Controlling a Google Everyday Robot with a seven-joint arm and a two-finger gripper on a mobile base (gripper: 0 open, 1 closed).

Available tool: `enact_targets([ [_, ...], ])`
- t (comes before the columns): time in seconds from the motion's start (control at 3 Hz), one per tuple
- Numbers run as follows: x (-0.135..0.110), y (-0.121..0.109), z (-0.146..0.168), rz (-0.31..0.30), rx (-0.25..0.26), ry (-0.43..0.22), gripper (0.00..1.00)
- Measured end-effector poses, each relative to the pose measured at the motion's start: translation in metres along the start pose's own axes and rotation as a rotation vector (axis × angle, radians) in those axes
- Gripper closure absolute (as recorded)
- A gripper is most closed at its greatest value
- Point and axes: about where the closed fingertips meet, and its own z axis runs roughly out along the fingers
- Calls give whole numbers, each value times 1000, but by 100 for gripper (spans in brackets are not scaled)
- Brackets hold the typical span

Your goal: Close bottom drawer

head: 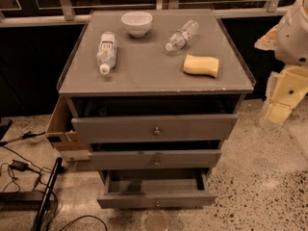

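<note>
The grey cabinet (156, 71) has three drawers, each with a small round metal knob. The bottom drawer (156, 199) is the narrowest and shallowest; it is pulled out farthest, and its inside (155, 184) looks empty. Its knob (157, 203) sits at the centre of the front. The middle drawer (155, 159) and the top drawer (155, 128) stand a little way out. My gripper (281, 102) is among the white and pale yellow arm parts at the right edge, to the right of the cabinet, level with the cabinet top and well apart from the bottom drawer.
On the cabinet top lie a white bowl (136, 23), two plastic bottles (106, 51) (182, 34) and a yellow sponge (201, 65). A cardboard box (61, 129) leans at the cabinet's left. Cables and a black bar (45, 196) lie on the floor at the left. A round clear object (157, 220) sits on the floor before the bottom drawer.
</note>
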Motion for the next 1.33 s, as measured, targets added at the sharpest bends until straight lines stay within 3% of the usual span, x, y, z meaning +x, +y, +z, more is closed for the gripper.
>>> enact_targets([
  [0.33, 0, 0, 0, 0, 0, 0, 0],
  [0.67, 0, 0, 0, 0, 0, 0, 14],
  [1.0, 7, 7, 19, 9, -3, -13, 38],
  [1.33, 40, 30, 88, 56, -42, -57, 61],
])
